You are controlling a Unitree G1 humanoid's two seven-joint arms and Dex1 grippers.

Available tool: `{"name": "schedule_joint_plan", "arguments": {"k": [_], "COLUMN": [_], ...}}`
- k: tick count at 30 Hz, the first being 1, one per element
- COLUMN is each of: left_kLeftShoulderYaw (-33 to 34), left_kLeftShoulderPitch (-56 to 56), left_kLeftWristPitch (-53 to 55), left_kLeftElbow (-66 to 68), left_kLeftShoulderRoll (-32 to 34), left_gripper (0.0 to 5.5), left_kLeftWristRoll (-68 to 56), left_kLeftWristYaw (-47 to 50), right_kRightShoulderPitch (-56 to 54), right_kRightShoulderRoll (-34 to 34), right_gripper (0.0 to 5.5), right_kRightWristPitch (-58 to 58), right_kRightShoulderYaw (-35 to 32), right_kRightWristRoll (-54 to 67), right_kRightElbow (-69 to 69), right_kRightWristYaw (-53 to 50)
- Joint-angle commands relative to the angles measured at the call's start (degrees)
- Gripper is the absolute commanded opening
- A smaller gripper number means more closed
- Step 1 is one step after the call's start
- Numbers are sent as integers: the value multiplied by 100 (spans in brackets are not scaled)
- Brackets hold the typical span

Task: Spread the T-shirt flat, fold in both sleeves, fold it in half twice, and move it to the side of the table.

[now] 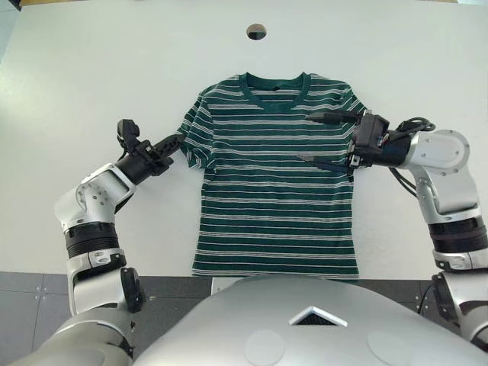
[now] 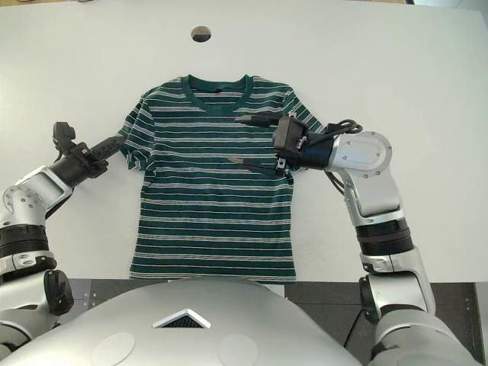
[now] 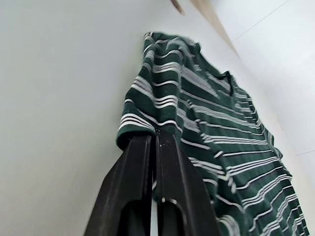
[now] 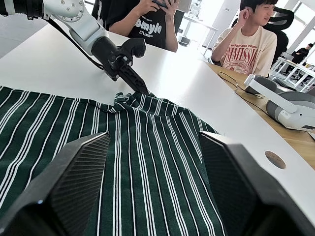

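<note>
A dark green T-shirt (image 1: 267, 191) with white stripes lies flat on the white table (image 1: 84, 61), collar toward the far side. My left gripper (image 1: 177, 142) is at the shirt's left sleeve (image 3: 140, 110), shut on the sleeve hem close to the tabletop. My right gripper (image 1: 316, 139) hovers open over the right chest area, its two fingers spread wide above the fabric with nothing between them. The right wrist view shows the striped cloth between the wide fingers (image 4: 78, 182) and the left gripper (image 4: 140, 86) across the shirt. The right arm hides part of the right sleeve.
A round cable hole (image 1: 256, 31) sits in the table beyond the collar. The table's front edge (image 1: 152, 276) runs just below the shirt's hem. Bare white tabletop stretches to both sides of the shirt. A wooden desk (image 4: 275, 147) adjoins the far side.
</note>
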Motion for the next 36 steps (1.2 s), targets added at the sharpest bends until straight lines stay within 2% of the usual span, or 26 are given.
{"name": "schedule_joint_plan", "arguments": {"k": [1, 8, 15, 36], "left_kLeftShoulderYaw": [174, 323, 99, -250], "left_kLeftShoulderPitch": [-80, -188, -148, -707], "left_kLeftWristPitch": [90, 117, 83, 674], "left_kLeftElbow": [-128, -228, -240, -1044], "left_kLeftShoulderRoll": [141, 230, 167, -529], "left_gripper": [14, 14, 14, 14], "left_kLeftWristRoll": [-65, -115, -13, -305], "left_kLeftWristYaw": [59, 94, -14, 753], "right_kRightShoulderPitch": [-148, -178, -157, -46], "right_kRightShoulderRoll": [63, 118, 62, 109], "right_gripper": [334, 334, 334, 334], "right_kRightWristPitch": [-57, -96, -89, -26], "right_kRightShoulderYaw": [35, 33, -32, -59], "right_kRightWristRoll": [-73, -96, -47, -5], "right_kRightElbow": [63, 111, 3, -144], "right_kRightWristYaw": [0, 15, 11, -98]}}
